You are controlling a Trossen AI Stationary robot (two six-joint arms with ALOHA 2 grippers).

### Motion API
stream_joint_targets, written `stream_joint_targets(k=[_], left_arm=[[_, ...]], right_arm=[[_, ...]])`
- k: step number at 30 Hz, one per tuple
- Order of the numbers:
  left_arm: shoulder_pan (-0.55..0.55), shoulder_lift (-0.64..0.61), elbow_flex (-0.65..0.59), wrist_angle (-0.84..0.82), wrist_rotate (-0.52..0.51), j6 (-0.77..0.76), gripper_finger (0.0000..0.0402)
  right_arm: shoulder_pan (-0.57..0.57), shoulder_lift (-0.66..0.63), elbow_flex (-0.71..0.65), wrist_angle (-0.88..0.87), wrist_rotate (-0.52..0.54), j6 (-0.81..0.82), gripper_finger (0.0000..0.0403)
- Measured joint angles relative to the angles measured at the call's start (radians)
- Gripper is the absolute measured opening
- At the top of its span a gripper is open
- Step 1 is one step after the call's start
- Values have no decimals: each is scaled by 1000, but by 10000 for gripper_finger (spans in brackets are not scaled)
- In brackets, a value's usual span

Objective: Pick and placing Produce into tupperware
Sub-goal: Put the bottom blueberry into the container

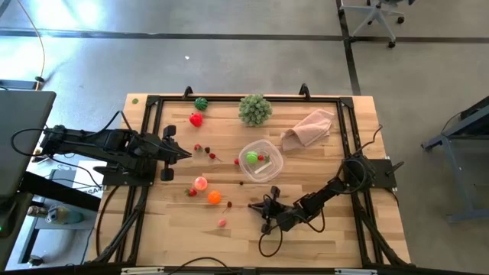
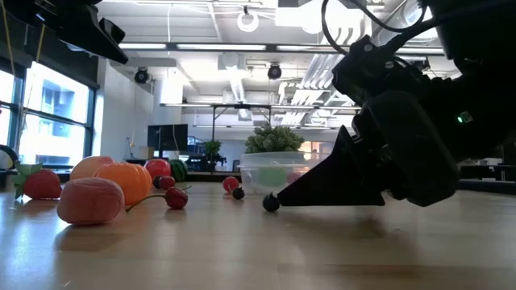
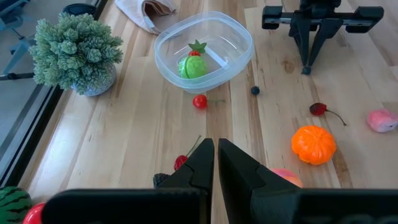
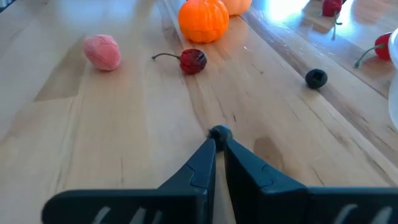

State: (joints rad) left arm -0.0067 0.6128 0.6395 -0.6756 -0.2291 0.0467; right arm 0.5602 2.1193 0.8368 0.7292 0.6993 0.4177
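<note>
I have the right gripper (image 4: pixel 217 144) down at the table (image 1: pixel 321 237), jaws closed with what looks like a small dark berry (image 4: pixel 219 132) just beyond the tips. I open the jaws next, staying low at the table; the clear tupperware (image 1: pixel 261 160), well apart, holds a green fruit (image 3: pixel 191 66). Left gripper (image 3: pixel 216 163) waits, jaws shut and empty.

Bright overhead light; window glare; foreground blurred.

Grey concrete floor (image 1: pixel 229 61), bright ceiling lights (image 2: pixel 247 20)
</note>
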Motion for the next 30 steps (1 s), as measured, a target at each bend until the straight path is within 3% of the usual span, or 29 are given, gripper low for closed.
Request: stream_joint_targets(k=[12,23,30], left_arm=[[0,0,0,0,0,0,14],[0,0,0,0,0,0,14],[0,0,0,0,0,0,14]], right_arm=[[-11,-3,1,-27,-78,29,27],[-12,-4,4,-33,-88,64,120],[-41,-4,3,-38,-84,55,133]])
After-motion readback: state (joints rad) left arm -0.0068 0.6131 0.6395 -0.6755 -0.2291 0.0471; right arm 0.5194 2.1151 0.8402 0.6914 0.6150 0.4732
